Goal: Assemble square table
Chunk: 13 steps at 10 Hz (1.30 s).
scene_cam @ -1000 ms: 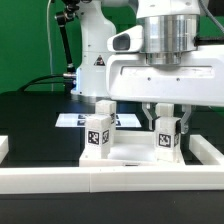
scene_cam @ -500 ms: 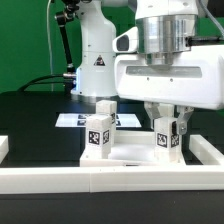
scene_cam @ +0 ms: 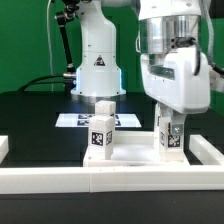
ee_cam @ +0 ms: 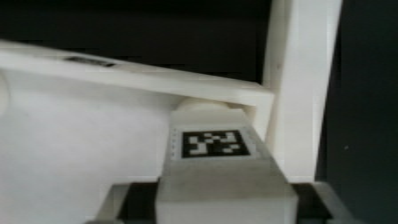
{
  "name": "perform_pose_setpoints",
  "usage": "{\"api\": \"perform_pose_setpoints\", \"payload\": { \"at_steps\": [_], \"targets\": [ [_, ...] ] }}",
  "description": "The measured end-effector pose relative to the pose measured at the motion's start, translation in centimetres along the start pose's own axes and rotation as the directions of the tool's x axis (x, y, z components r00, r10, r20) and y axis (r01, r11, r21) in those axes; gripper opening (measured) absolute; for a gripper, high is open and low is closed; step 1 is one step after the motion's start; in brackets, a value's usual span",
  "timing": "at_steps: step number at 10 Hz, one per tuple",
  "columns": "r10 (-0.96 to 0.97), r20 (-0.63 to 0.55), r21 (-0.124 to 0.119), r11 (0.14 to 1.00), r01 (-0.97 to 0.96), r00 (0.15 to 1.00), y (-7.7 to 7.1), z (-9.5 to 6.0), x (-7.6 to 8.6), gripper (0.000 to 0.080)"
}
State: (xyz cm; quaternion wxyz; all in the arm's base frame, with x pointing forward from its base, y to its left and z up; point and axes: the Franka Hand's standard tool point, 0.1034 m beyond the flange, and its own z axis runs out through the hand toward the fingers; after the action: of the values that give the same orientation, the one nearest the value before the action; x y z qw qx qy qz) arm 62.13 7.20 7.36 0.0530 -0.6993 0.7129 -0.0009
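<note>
Gripper [scene_cam: 170, 128] clamped on white tagged leg [scene_cam: 169, 138], upright on tabletop [scene_cam: 130, 153] corner. 2nd leg [scene_cam: 100, 128] upright too, b/w tag facing cam.

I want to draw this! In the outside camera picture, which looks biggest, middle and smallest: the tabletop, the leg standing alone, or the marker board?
1. Tabletop
2. Leg standing alone
3. Marker board, though it lies farther back and partly hidden, so unsure.

A glossy white robot arm [scene_cam: 98, 45] of rounded plastic segments carries a small black logo on its base. A ribbed grey metal cylinder tops the blocky white wrist housing [scene_cam: 180, 85].
</note>
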Motion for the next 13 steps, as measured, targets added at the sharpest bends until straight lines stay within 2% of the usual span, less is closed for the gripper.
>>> {"api": "perform_pose_setpoints", "payload": {
  "at_steps": [3, 5, 10, 11, 12, 13],
  "targets": [
    [0.312, 0.001, -0.018, 0.95, -0.312, 0.95, 0.1, 0.1, -0.9, 0.029],
    [0.433, 0.001, -0.019, 0.901, -0.433, 0.902, 0.1, 0.1, -1.3, 0.029],
    [0.466, 0.028, -0.025, 0.885, -0.465, 0.884, 0.0, 0.2, -1.6, 0.029],
    [0.425, 0.029, -0.024, 0.905, -0.425, 0.905, 0.1, 0.2, -1.7, 0.055],
    [0.395, 0.03, -0.023, 0.918, -0.395, 0.918, 0.0, 0.2, -1.7, 0.055],
    [0.336, 0.032, -0.015, 0.942, -0.336, 0.941, -0.1, 0.2, -1.6, 0.0619]
  ]
}}
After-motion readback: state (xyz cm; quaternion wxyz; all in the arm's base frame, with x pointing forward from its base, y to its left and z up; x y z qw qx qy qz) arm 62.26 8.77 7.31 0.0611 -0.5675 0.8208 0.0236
